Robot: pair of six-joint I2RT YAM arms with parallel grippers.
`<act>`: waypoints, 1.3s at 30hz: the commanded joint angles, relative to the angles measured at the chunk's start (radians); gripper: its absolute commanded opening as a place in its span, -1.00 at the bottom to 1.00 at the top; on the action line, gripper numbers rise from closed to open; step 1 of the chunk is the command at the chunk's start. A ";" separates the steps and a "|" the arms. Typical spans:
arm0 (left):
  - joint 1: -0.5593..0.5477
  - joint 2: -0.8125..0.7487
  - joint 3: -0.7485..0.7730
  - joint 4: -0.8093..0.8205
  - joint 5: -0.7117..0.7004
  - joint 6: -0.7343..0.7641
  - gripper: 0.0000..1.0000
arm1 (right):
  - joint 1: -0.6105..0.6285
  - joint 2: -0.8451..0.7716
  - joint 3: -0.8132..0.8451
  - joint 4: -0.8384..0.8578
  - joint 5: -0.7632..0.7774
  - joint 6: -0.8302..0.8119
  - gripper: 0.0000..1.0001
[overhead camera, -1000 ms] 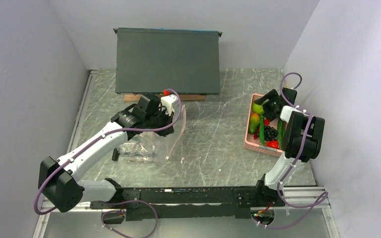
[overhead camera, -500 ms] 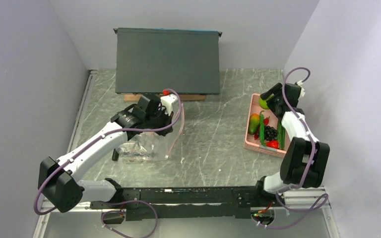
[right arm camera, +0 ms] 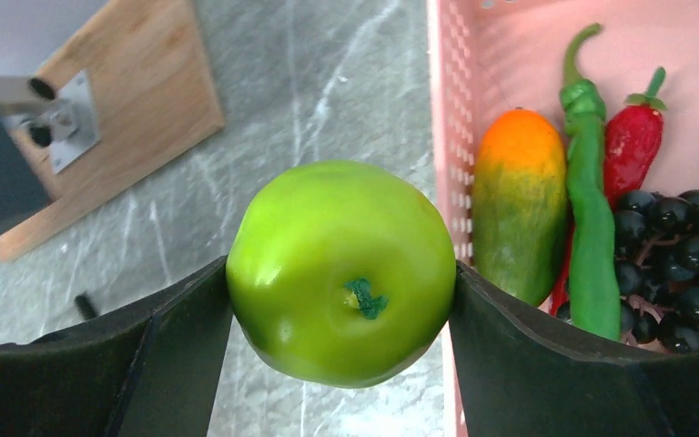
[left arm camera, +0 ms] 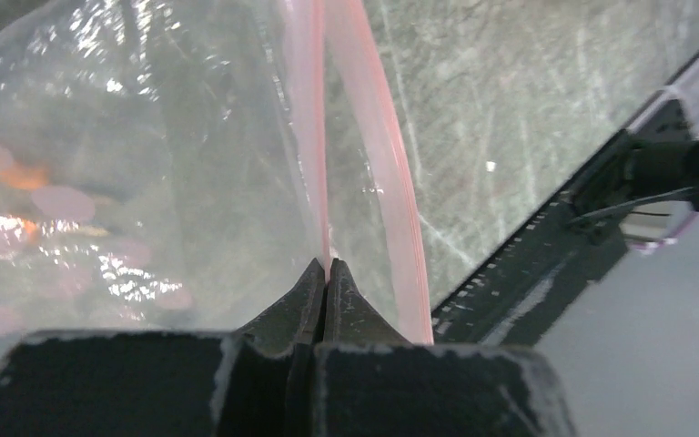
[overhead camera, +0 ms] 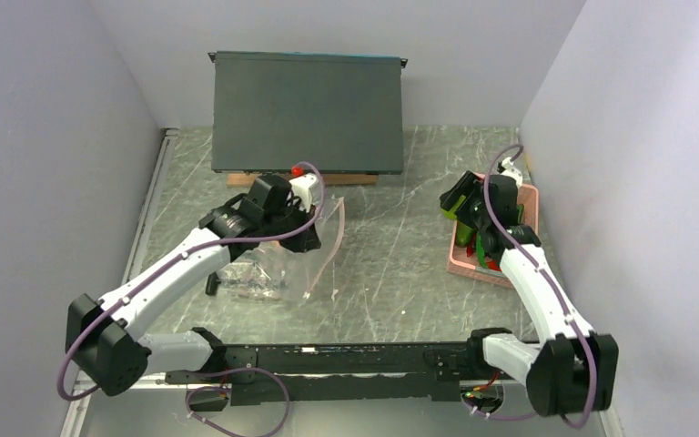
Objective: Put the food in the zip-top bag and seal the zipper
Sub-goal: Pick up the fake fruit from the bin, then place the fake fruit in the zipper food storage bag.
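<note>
The right arm stretches forward from its base, wrist bent down by the left wall of the pink basket (right arm camera: pixel 450 100). The right tool (right arm camera: pixel 341 273) stands wide, a finger on each side of the round lime-green fruit (right arm camera: pixel 328 228), which is held in the air just left of the basket.

The left arm reaches out well left of the basket. The left tool (left arm camera: pixel 326 269) is pinched tight on one lip of the zipper (left arm camera: pixel 390 191); the other lip bows away, so the mouth gapes.

The zip-top bag (overhead camera: pixel 259 269), clear, crinkled and pink-dotted, rests on the desk (overhead camera: pixel 391 237) far left of the basket.

In the basket lie an orange-yellow piece (right arm camera: pixel 517 200), a green pepper (right arm camera: pixel 592 228), a red chili (right arm camera: pixel 633 141) and dark grapes (right arm camera: pixel 683 228).

The desk is grey-green veined stone between pale walls. A dark board (overhead camera: pixel 308 109) leans behind it, left of the basket.
</note>
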 commanded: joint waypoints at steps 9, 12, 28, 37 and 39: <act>-0.004 -0.235 -0.075 0.062 0.130 -0.398 -1.00 | 0.226 -0.185 0.042 -0.129 -0.315 -0.171 -1.00; -0.006 -0.250 -0.058 0.011 0.081 -0.395 -1.00 | 0.350 -0.204 0.038 -0.108 -0.337 -0.134 -1.00; -0.069 -0.273 -0.036 -0.004 0.006 -0.464 -1.00 | 0.901 -0.169 0.250 0.140 -0.253 -0.055 -1.00; -0.094 -0.342 -0.003 0.001 -0.041 -0.519 -1.00 | 0.923 -0.084 0.103 0.341 -0.121 -0.060 -1.00; -0.099 -0.378 -0.018 0.024 -0.058 -0.548 -1.00 | 0.925 -0.069 0.093 0.320 -0.090 -0.066 -1.00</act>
